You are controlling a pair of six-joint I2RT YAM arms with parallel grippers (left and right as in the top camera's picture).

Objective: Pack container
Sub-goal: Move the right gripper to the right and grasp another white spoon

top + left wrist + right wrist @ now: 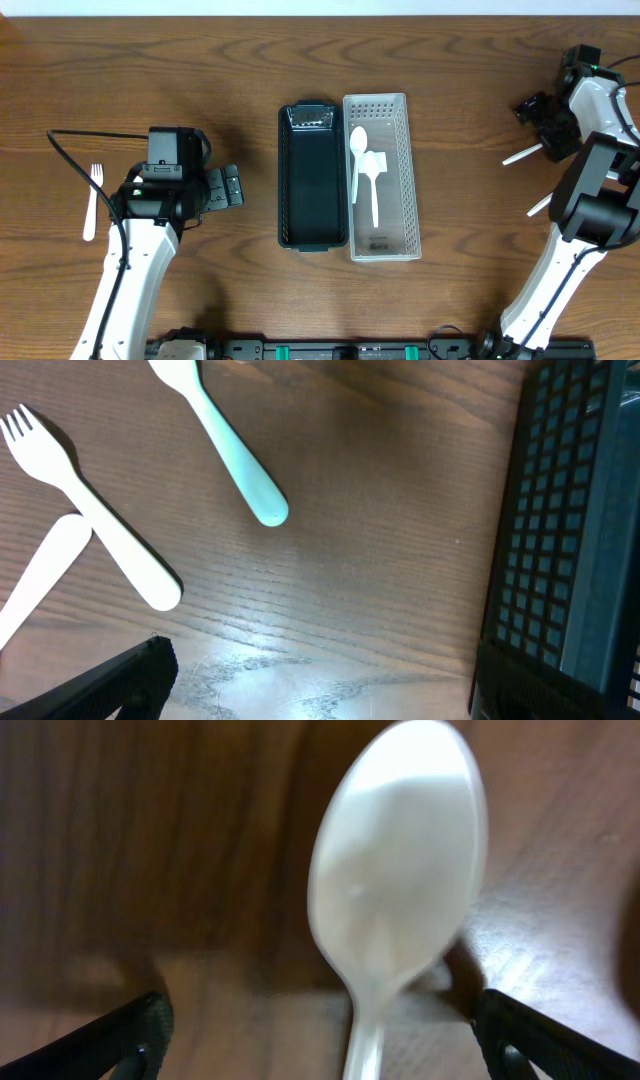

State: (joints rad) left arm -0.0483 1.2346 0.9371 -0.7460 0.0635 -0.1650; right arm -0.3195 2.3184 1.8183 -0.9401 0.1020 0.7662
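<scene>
A black container (313, 178) and a white perforated container (398, 150) stand side by side at the table's middle. Two white spoons (362, 165) lie in the white one. My left gripper (226, 187) is open and empty left of the black container (560, 530). Its wrist view (320, 695) shows a white fork (90, 510), a white handle (40, 575) and a pale teal handle (235, 460) on the wood. My right gripper (545, 120) is at the far right, open (325, 1040), its fingers either side of a white spoon (400, 890) on the table.
A white fork (92, 200) lies at the far left of the table. A white handle (520, 155) sticks out by the right gripper, and another white handle (540, 206) lies just below it, partly under the right arm.
</scene>
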